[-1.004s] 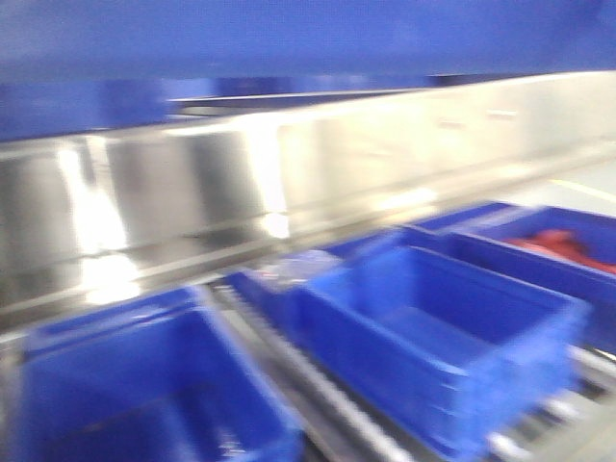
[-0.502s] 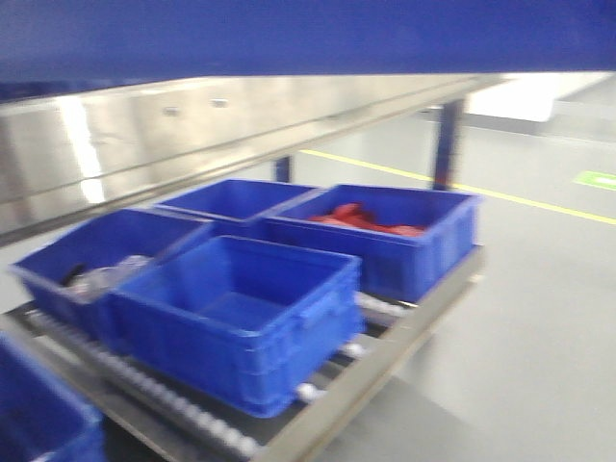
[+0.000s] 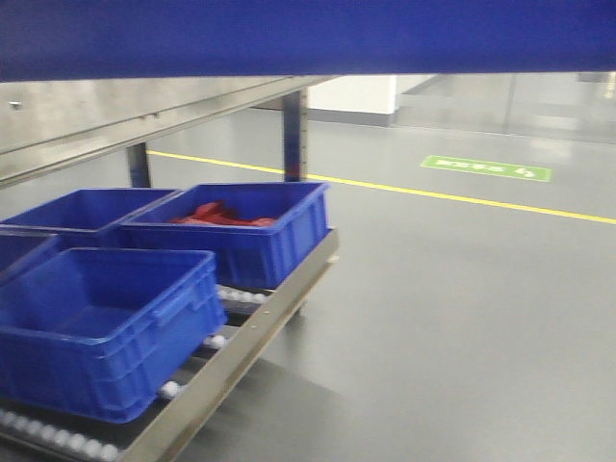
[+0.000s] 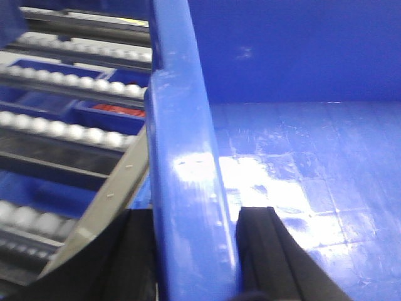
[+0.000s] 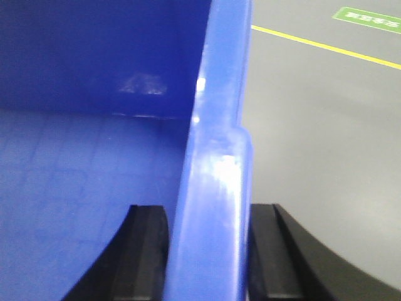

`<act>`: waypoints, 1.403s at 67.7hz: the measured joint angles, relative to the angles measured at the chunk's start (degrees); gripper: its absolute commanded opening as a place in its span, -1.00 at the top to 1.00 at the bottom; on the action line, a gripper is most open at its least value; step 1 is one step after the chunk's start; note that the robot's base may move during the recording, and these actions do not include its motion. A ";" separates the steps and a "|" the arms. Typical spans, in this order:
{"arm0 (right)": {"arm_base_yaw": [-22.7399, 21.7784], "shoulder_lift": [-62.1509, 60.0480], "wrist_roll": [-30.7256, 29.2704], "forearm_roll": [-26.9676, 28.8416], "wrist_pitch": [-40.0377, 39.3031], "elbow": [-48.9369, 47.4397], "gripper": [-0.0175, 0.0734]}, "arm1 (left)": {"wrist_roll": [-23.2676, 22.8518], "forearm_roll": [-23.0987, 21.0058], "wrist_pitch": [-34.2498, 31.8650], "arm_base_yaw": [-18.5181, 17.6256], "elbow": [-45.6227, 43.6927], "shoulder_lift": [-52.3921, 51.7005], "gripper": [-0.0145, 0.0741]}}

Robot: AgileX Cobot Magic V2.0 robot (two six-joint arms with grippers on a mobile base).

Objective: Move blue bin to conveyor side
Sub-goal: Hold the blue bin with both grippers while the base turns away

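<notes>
The blue bin [image 3: 308, 38] is held up in front of the front camera, and its wall fills the top of that view. My left gripper [image 4: 195, 216] is shut on the bin's left rim [image 4: 182, 157], one black finger outside and one inside. My right gripper [image 5: 207, 213] is shut on the bin's right rim [image 5: 216, 169] in the same way. The bin's glossy inside [image 4: 301, 175] looks empty. The dark conveyor belt is out of view.
A low roller rack [image 3: 241, 346] at the left carries smaller blue bins [image 3: 106, 327], one holding red items [image 3: 241, 226]. A stainless-steel panel [image 3: 96, 115] runs above it. Grey floor with a yellow line [image 3: 462, 197] and a green marking [image 3: 486, 168] lies to the right.
The front view has swung right: the rack and its bins slid left in the frame, the steel panel shrank to the upper left, and the floor came into view. The held bin stays at the top.
</notes>
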 measured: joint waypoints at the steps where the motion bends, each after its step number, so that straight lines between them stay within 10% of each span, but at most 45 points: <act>1: 0.00 0.00 0.00 0.00 0.00 0.00 0.81 | 0.00 0.00 0.00 0.00 0.00 0.00 0.72; 95: 0.00 0.00 0.00 0.00 0.00 0.00 0.81 | -0.09 -0.10 0.03 0.00 0.00 0.00 0.72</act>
